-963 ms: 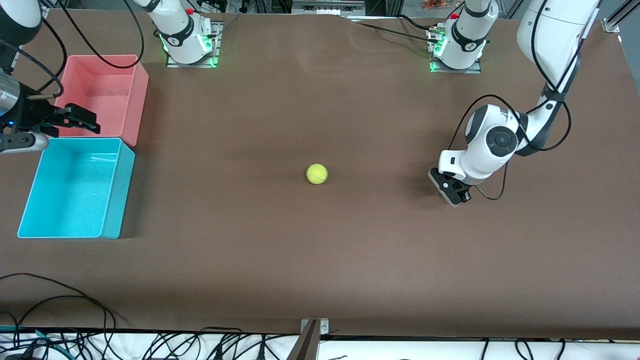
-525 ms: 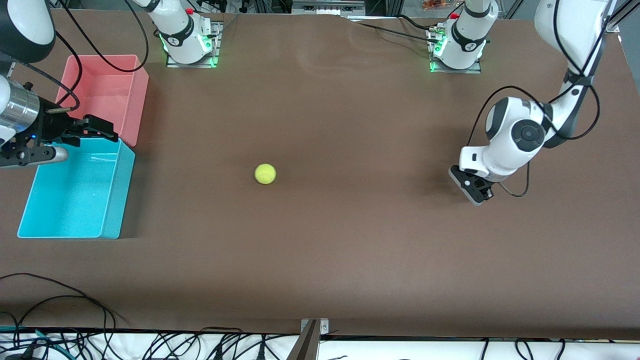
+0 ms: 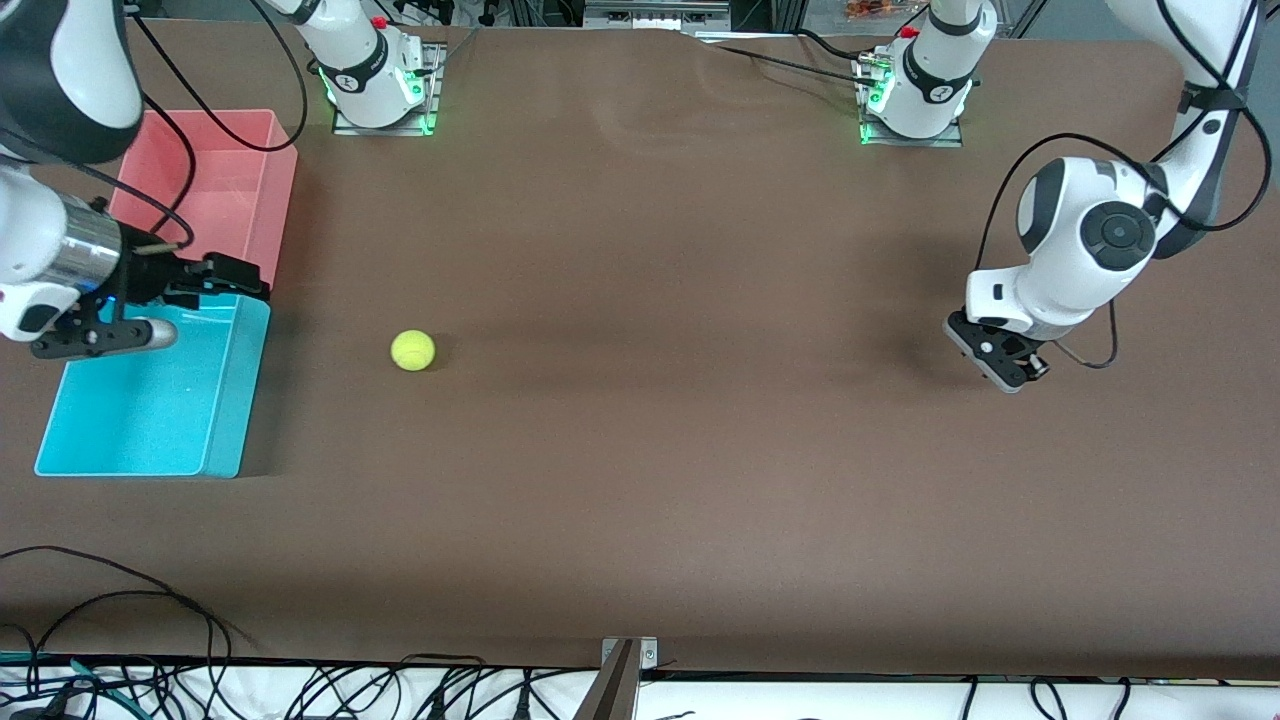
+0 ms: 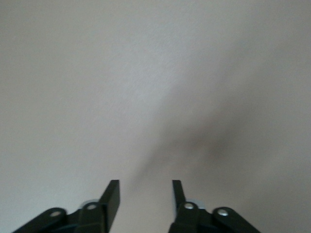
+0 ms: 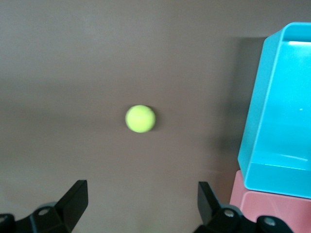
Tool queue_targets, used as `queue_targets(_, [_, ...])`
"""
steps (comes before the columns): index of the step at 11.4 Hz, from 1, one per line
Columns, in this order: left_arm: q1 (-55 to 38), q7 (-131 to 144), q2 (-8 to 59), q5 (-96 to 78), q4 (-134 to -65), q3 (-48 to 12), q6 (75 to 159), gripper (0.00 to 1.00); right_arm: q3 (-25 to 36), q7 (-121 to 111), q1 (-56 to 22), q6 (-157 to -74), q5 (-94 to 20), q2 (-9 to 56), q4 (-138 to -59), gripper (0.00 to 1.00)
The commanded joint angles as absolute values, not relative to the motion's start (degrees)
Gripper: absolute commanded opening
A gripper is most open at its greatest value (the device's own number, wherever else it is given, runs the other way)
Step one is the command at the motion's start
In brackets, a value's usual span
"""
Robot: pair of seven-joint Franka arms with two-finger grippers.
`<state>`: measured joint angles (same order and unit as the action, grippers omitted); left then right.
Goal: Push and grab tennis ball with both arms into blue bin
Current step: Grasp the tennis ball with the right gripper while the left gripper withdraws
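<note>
Item, small fuzzy yellow-green tennis ball (image 3: 412, 350): I log it farther along the brown table (image 3: 700, 450) than before, now near the large cyan plastic blue bin (image 3: 140, 440), not touching it. Left gripper (image 3: 1003, 372): pulled back toward its own table end, hanging low, fingers (image 4: 112, 196) partly apart, empty. Right gripper (image 3: 235, 278): shifted over the bin's corner beside the pink bin (image 3: 215, 180), fingers (image 5: 75, 196) spread wide, empty.

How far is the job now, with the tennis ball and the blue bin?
Done: the push; the tennis ball lies on the table toward the right arm's end, beside the blue bin, not inside. In hand: the right gripper, open, hangs over the bin's corner, facing the ball. The left gripper is still drawing back, holding nothing. Left: grab and drop.
</note>
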<state>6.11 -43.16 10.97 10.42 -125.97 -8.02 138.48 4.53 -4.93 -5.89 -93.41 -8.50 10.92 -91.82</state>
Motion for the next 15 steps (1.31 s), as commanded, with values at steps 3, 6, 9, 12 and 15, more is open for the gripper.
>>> queue_targets(3, [6.15,-42.63,3.17,11.95,-128.58,-6.94,135.0,1.0,4.39,-2.46,-8.87,-95.7,-8.61,16.78,-90.7,1.0])
queue_targets(6, [6.06,-42.63,-0.61,11.95,-128.5,-7.03,135.09,1.0,4.57,-1.58,-12.73,-98.16,-4.69,21.61,-92.1,1.0])
queue_targets(9, [6.15,-42.37,-5.09,11.87,-127.97,-6.94,131.68,1.0,4.57,2.98,-14.15,-100.28,0.35,24.69,-92.55,1.0])
queue_targets(12, [6.15,-39.39,-7.38,11.87,-125.17,-6.33,124.22,1.0,4.57,4.13,-15.73,-99.41,10.59,27.06,-93.68,1.0])
queue_targets(15, [5.98,-36.84,-7.38,11.16,-117.54,-5.8,112.81,1.0,4.66,4.31,-16.7,-99.75,17.92,29.35,-94.91,1.0])
